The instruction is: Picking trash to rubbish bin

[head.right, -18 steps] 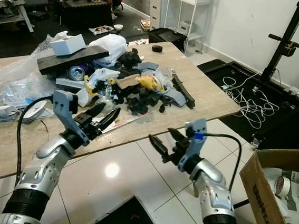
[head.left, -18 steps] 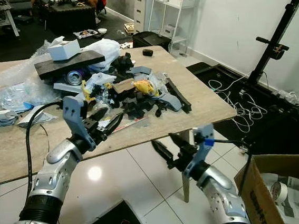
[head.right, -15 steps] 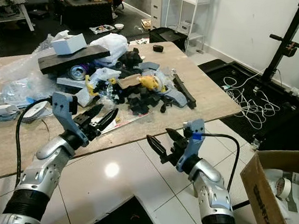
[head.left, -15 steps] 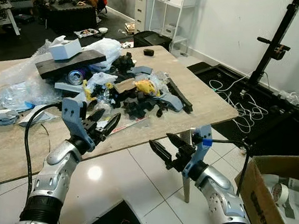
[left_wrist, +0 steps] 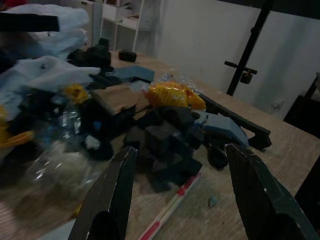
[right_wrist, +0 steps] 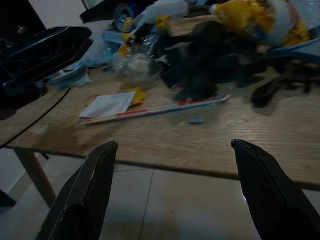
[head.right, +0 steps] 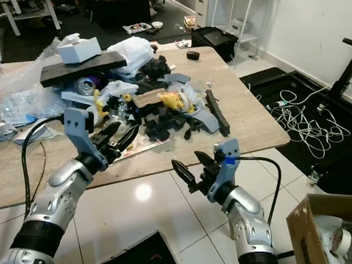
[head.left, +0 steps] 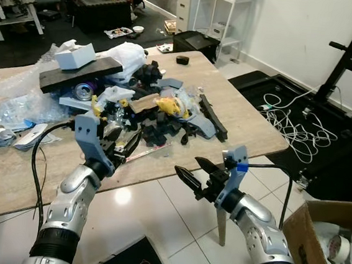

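Standing beside the tabletop (head.left: 251, 124), I am looking at a job that seems barely begun: both grippers are carrying nothing, and the trash pile (head.left: 147, 107) is sitting whole on the wood.

On the left of the pile, the left gripper (head.left: 123, 147) is hovering over the tabletop's near edge, jaws spread wide, aimed at the heap's near side. The pile itself is a tangle of black foam-like chunks, grey-blue plastic pieces, a yellow crinkled wrapper (left_wrist: 175, 94), clear crumpled plastic, a drink can (head.left: 82, 90) and a white box (head.left: 75, 55) on a dark board. A thin red-and-white stick (right_wrist: 155, 109) is lying loose just in front of it.

To the right of the pile and below the tabletop's edge, the right gripper (head.left: 195, 174) is hanging over the floor tiles, jaws spread. Far right, well apart from the pile, a cardboard box (head.left: 315, 242) is standing open, probably serving as the bin.
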{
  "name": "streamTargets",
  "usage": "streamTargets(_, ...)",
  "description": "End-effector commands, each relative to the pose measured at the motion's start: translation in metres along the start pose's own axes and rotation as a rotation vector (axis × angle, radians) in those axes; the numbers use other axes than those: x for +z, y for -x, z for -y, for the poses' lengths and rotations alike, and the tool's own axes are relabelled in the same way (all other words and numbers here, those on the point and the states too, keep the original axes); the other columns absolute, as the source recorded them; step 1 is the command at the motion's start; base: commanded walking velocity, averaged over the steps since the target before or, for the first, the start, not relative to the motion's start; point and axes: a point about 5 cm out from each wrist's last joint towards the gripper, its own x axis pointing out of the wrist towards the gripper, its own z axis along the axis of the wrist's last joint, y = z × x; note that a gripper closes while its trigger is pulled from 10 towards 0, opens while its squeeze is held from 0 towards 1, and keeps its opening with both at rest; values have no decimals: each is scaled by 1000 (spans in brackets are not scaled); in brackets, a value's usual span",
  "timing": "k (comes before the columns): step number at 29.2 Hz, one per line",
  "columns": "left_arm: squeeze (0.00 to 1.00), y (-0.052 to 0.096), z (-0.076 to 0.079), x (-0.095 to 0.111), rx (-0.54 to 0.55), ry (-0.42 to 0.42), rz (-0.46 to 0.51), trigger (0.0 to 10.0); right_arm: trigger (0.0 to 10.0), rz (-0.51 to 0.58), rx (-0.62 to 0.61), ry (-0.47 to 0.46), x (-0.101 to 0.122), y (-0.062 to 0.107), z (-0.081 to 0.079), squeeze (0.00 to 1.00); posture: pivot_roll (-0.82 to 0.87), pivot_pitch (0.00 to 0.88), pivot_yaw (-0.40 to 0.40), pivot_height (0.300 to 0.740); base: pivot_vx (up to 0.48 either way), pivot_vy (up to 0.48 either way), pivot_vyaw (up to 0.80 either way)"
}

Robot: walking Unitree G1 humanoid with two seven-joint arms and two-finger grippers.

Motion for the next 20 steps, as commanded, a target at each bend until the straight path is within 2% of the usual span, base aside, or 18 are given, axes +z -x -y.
streamTargets(1, 0, 6, -6, -6, 33, 4, -18, 10000, 10000, -10, 26, -4, -4, -1, -6, 0, -168, 176, 64, 740, 0, 0, 0)
streamTargets(4, 0, 8, -8, -9, 55, -8, -32, 10000, 10000, -19, 38, -4, -6, -1, -8, 0, -168, 176, 65, 740, 0, 0, 0)
streamTargets(9, 0, 9, -6, -15, 65, 0, -41, 10000, 10000, -13, 91, -21, -8, -2, -17, 0, -172, 172, 67, 740, 256, 0, 0)
streamTargets(14, 0, 7, -6, -11, 64, -5, -28, 10000, 10000, -3, 155, -48, -6, -2, -25, 0, -171, 171, 66, 740, 270, 0, 0)
streamTargets(20, 0, 3, -3, -7, 58, -9, -9, 10000, 10000, -26, 225, -38, -8, 0, -32, 0, -170, 166, 65, 740, 269, 0, 0)
